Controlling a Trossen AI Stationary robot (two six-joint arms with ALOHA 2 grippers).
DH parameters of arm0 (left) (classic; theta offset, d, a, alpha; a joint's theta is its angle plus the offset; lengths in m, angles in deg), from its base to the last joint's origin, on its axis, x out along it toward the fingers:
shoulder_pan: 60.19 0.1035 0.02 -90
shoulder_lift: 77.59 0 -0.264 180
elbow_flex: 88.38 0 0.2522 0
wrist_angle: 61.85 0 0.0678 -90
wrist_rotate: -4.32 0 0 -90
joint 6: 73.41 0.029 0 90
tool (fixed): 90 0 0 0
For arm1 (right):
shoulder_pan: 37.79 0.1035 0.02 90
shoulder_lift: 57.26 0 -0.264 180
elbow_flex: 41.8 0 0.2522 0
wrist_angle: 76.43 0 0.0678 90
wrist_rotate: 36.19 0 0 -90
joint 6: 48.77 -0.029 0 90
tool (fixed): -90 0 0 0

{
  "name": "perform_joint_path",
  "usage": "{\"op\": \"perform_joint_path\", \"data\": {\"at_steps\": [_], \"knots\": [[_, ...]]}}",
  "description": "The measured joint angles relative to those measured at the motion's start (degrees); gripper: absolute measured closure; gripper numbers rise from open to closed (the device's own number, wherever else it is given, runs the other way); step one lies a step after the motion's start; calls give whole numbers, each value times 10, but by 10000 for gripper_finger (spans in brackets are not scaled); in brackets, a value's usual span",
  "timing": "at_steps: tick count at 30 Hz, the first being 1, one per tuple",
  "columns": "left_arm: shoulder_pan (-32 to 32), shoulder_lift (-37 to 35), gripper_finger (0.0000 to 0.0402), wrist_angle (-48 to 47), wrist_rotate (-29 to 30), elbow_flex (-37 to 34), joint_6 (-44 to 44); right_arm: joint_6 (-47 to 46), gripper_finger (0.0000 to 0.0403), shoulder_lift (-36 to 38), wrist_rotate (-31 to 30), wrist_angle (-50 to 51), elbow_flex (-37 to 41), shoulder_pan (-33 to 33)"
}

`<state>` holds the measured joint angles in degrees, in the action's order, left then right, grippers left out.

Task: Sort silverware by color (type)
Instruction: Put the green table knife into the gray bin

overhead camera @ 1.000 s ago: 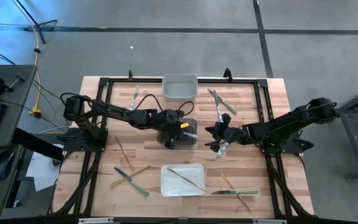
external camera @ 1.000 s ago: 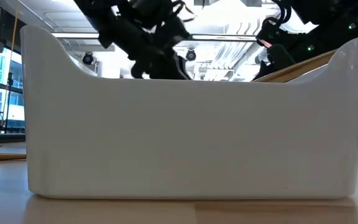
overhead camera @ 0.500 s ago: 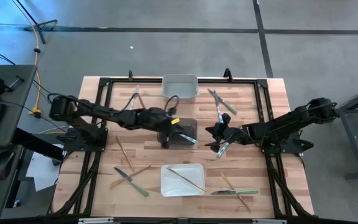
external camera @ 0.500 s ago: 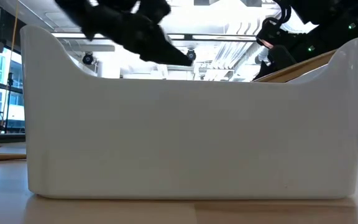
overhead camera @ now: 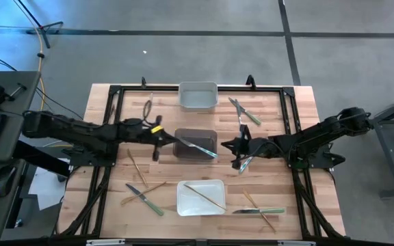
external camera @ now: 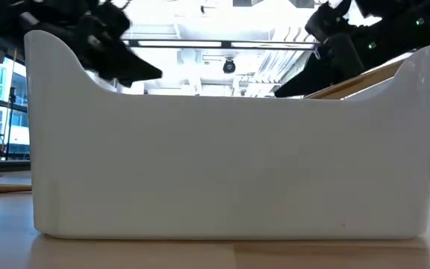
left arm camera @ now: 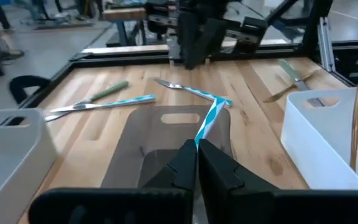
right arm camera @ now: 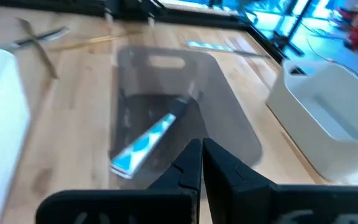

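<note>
The silverware lies scattered on the tabletop (overhead camera: 279, 109), and one blue-silver knife (overhead camera: 198, 147) rests slantwise in the dark bin (overhead camera: 195, 134) at the middle. The left pincer (overhead camera: 157, 145), fingers together and holding nothing, sits just to the left of that bin. The right pincer (overhead camera: 241, 152), also shut and empty as its wrist view shows, is just to the bin's right, directly over a blue-silver utensil (overhead camera: 244, 162) whose long axis runs toward the near edge; this arm looks nearer the next pick. Beyond the bin lie crossed green and blue utensils; nearer is a white bin (overhead camera: 200, 207) with a wooden piece (overhead camera: 206, 195)
</note>
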<state>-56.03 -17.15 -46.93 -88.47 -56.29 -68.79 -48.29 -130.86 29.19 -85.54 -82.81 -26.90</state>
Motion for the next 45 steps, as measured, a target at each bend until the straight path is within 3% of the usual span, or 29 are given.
{"op": "perform_joint_path", "data": {"at_steps": [8, 14, 17, 26, 33, 36, 45], "knots": [[0, -155, 392, 3, 58, -111, -33, 34, 403, 0, 66, -28, 0, -24], [0, -240, 392, 13, 74, -174, -49, 34, 403, 0, 72, -32, 0, -23], [0, -269, 392, -37, 93, -177, -53, 30, 403, 0, 73, -31, 0, -10], [0, -297, 392, -64, 102, -176, -134, 5, 403, 0, 55, -26, 0, 40], [0, -297, 392, -66, 102, -176, -114, -33, 403, 5, 38, -13, 0, 73], [0, -296, 392, -66, 102, -176, -116, -71, 403, 19, 36, 64, -26, 86], [0, -296, 392, -66, 102, -176, -115, -240, 403, 15, 7, 472, -212, 165]]}}
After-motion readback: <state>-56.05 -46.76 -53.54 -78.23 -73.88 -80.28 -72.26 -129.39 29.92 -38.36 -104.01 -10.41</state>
